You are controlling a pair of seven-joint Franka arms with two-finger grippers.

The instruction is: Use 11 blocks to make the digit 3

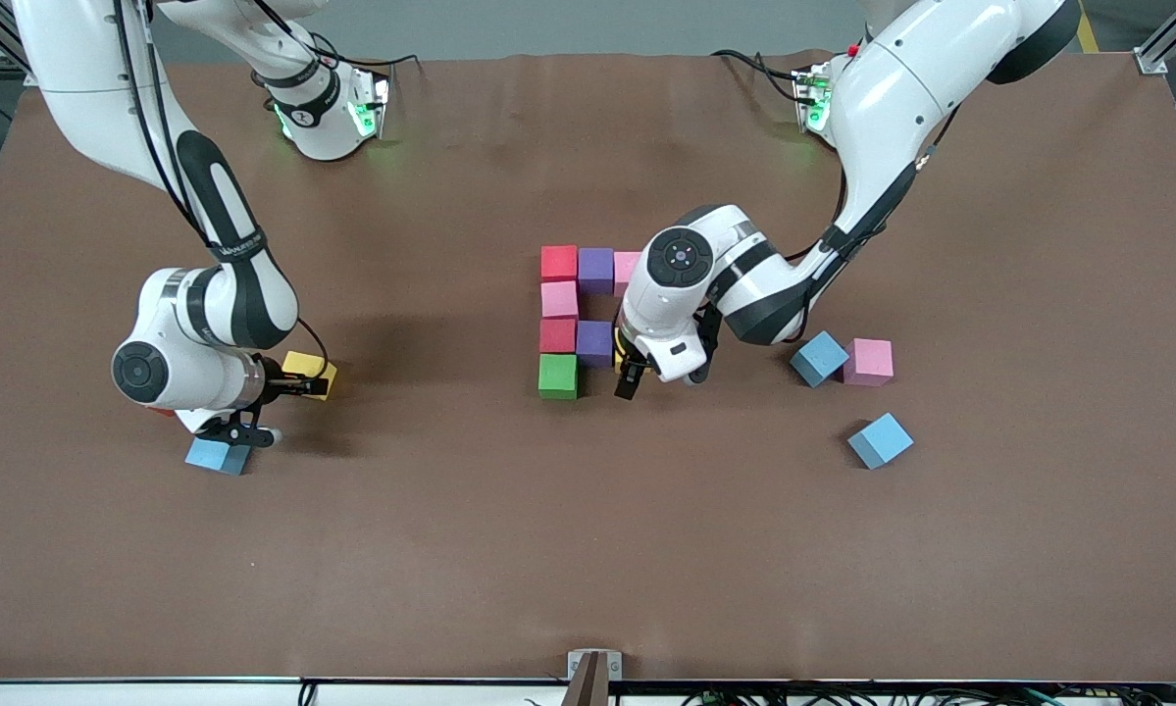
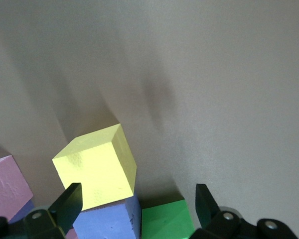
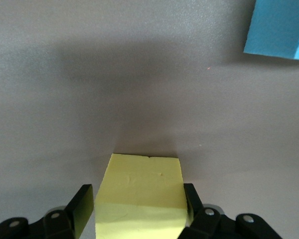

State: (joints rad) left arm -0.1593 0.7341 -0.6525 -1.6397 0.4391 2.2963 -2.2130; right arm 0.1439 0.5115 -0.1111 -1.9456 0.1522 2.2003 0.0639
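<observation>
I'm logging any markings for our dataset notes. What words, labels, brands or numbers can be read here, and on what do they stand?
None can be read.
Right arm: pale lettering on its dark band, too small to read.
The blocks: plain faces, no text.

— Any text, label or number you can read anywhere?

— Almost none. The right arm carries a small line of white lettering on the black band around its forearm, at about nine o'clock in the front view, but it is too small to read.

— And the blocks?

— Plain faces, no marks. The yellow block in the right wrist view is bare, and so is the yellow block in the left wrist view.
</observation>
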